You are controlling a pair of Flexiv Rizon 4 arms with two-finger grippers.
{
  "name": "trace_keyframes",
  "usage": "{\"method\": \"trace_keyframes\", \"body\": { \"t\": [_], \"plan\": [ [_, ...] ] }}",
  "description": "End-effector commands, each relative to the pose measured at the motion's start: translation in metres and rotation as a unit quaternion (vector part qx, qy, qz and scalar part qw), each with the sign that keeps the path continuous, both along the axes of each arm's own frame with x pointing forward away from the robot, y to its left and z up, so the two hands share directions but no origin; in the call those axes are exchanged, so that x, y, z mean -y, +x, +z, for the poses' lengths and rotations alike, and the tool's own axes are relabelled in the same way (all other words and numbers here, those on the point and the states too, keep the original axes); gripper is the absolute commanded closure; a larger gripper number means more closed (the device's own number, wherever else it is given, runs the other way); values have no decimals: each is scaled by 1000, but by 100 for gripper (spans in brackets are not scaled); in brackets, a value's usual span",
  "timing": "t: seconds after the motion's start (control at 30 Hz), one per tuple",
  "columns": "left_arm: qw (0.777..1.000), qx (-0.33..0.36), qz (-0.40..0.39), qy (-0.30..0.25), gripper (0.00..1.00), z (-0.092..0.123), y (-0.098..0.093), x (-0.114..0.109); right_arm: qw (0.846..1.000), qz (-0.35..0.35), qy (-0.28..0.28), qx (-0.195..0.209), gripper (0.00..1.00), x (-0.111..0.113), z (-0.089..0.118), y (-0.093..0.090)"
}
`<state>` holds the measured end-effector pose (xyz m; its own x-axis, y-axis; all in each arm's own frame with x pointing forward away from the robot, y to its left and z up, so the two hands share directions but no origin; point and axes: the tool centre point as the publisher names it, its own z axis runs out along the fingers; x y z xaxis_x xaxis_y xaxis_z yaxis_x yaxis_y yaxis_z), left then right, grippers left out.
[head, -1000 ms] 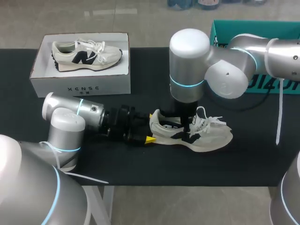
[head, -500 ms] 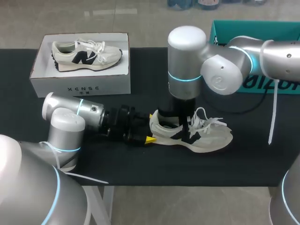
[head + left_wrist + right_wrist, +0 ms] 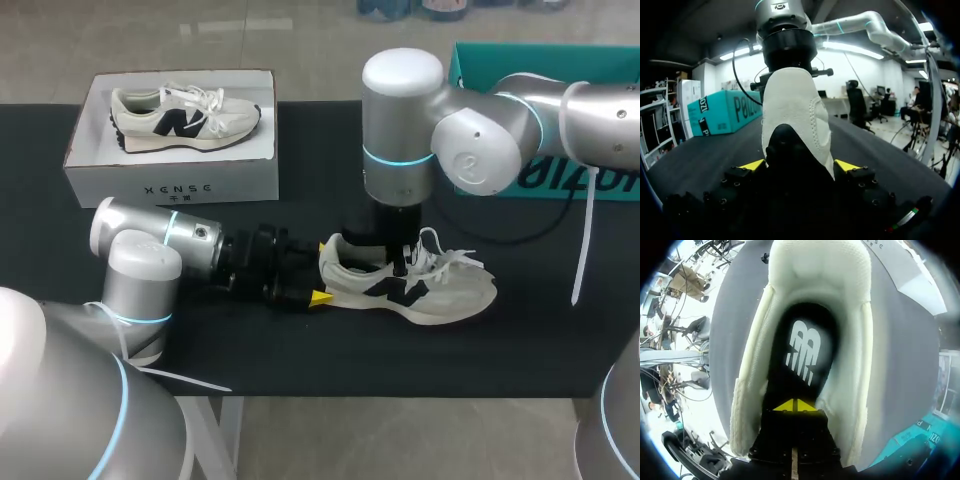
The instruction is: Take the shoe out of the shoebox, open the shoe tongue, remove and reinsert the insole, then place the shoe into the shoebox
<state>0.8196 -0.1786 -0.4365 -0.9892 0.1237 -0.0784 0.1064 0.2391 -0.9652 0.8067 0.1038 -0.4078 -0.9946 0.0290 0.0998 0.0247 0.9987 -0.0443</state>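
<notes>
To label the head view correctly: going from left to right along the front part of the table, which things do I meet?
left arm → left end effector, its fingers on either side of the heel → shoe

table: black matte top, runs full width | teal box: sits at table's far right edge | light: even across top

The shoe is woven mesh cloth, the table matt.

Shoebox front and insole bear print.
</notes>
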Motion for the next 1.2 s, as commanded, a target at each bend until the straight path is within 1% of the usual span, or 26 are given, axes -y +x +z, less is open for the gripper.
{"method": "trace_keyframes", "body": {
  "t": [0.03,0.47,0.63,0.77,0.97,1.03,1.2],
  "plan": [
    [1000,0,1,1,100,-3,0,2,1000,2,5,1,100,7,13,0],
    [1000,0,1,1,100,-3,0,2,1000,8,14,12,100,4,34,8],
    [1000,0,1,1,100,-3,0,2,1000,7,16,25,100,3,47,11],
    [1000,0,1,1,100,-3,0,2,999,9,15,34,100,-1,53,12],
    [1000,0,1,1,100,-3,0,2,999,12,16,42,100,-7,59,13],
    [1000,0,1,1,100,-3,0,2,999,16,10,39,100,-9,60,14],
    [1000,0,1,1,100,-3,0,2,999,10,2,31,100,-11,52,11]
  ]
}}
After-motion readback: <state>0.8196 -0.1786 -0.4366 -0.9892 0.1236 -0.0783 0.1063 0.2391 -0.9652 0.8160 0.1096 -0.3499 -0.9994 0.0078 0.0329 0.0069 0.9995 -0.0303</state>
